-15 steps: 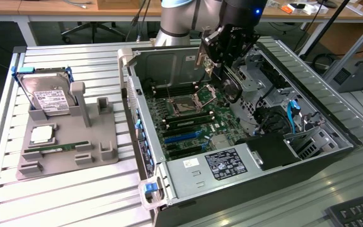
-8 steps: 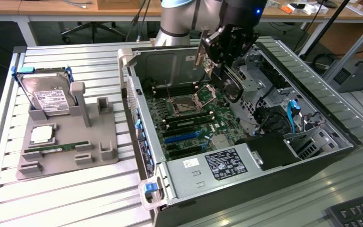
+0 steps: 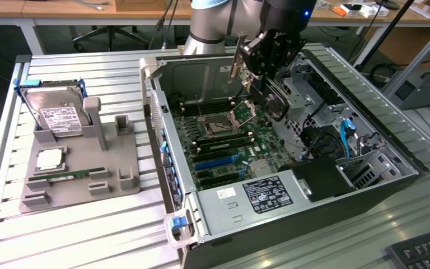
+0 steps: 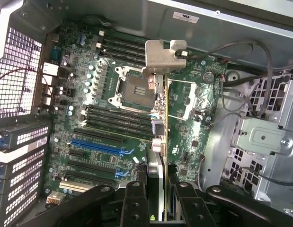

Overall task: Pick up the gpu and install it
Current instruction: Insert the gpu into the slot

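My gripper (image 3: 263, 59) hangs over the open computer case (image 3: 394, 168), shut on the gpu (image 3: 239, 61). In the wrist view the gpu (image 4: 164, 123) shows edge-on as a thin card running out from between my black fingers (image 4: 136, 198). Its silver end bracket (image 4: 161, 57) sits at the far end, and the gripper (image 4: 159, 196) clamps the near end. Below the card lies the green motherboard (image 4: 103, 118) with an empty CPU socket (image 4: 134, 87) and a blue expansion slot (image 4: 96, 144). The card is held clear above the motherboard (image 3: 215, 140), over its socket area.
A grey fixture (image 3: 80, 168) on the slatted table at the exterior view's left holds a hard drive (image 3: 58, 117), a CPU (image 3: 48, 159) and a green memory stick (image 3: 65, 176). Inside the case sit a power supply (image 3: 252, 199), drive cages (image 3: 312, 95) and loose cables (image 3: 346, 140). A keyboard (image 3: 424, 252) lies nearby.
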### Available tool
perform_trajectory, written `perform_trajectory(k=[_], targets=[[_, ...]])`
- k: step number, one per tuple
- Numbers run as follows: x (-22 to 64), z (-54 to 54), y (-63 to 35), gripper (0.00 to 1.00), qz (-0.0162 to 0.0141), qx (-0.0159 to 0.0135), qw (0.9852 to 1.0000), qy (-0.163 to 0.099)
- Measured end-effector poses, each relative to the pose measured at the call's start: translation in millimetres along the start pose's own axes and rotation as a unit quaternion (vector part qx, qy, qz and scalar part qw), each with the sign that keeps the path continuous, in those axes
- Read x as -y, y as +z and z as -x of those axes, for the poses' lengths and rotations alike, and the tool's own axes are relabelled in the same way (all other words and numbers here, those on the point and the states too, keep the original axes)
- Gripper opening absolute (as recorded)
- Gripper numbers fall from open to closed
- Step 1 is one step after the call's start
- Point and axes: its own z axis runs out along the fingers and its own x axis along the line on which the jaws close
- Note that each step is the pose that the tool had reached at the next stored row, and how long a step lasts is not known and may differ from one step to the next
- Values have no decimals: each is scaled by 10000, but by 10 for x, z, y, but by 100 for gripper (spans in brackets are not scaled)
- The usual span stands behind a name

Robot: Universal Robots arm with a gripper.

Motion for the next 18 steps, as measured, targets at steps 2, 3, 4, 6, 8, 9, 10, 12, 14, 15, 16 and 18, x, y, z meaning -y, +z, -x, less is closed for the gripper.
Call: perform_trajectory(k=[2,3,4,6,8,9,10,12,14,15,16,18], targets=[[0,0,0,27,1,1,10000,-45],[0,0,0,27,2,2,10000,-67],[0,0,0,27,2,3,10000,-85],[0,0,0,27,4,4,9999,-128],[0,0,0,27,6,7,9997,-235],[0,0,0,27,7,9,9996,-290],[0,0,0,27,8,10,9995,-325],[0,0,0,27,9,12,9993,-384],[0,0,0,27,8,13,9991,-428],[0,0,0,27,8,13,9990,-448],[0,0,0,27,8,14,9989,-468],[0,0,0,27,7,15,9987,-506]])
